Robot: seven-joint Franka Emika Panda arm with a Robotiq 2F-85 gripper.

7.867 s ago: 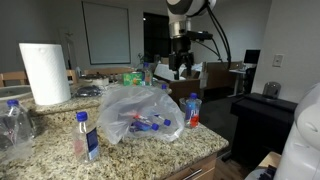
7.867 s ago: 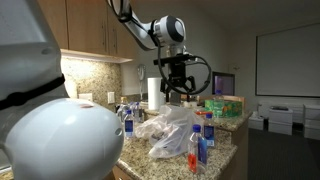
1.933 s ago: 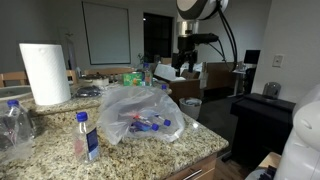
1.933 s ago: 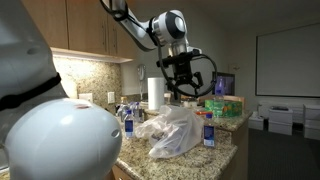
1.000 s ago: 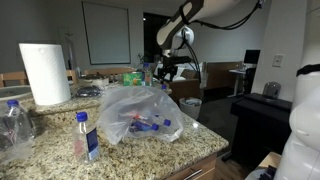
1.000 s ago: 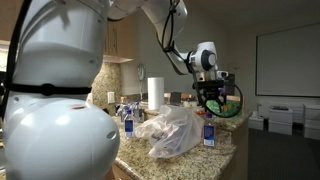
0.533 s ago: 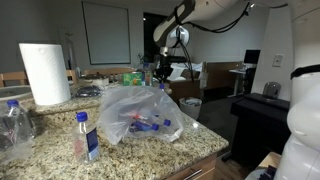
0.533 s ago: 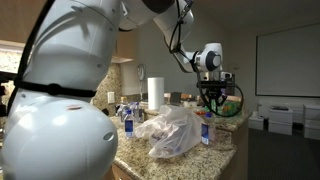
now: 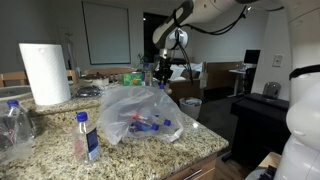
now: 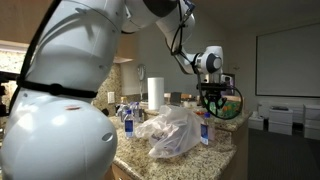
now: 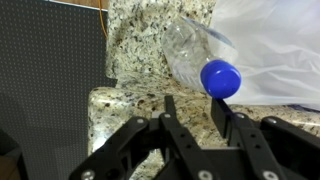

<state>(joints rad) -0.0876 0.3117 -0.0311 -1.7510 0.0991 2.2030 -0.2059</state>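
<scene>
My gripper (image 11: pixel 193 100) points down over the granite counter (image 11: pixel 140 60) with its jaws a little apart and only stone between them. A clear plastic bottle (image 11: pixel 190 48) with a blue cap (image 11: pixel 221 77) stands just past the right fingertip, at the edge of a crumpled clear plastic bag (image 11: pixel 270 50). In both exterior views the gripper (image 9: pixel 161 74) (image 10: pixel 208 106) hangs right above that bottle (image 10: pixel 204 132), beside the bag (image 9: pixel 140 110) (image 10: pixel 168 132). Whether a finger touches the cap is not clear.
A paper towel roll (image 9: pixel 45 72) (image 10: pixel 155 93) stands at the back. More bottles sit at the counter front (image 9: pixel 87 136) and far left (image 9: pixel 14 122). A green box (image 9: pixel 133 76) (image 10: pixel 225 103) lies behind the bag. The counter edge (image 11: pixel 100 95) drops off beside the gripper.
Over the last second the gripper has sunk slightly toward the bottle and its jaws are opening. Before that the arm swung over from a higher pose.
</scene>
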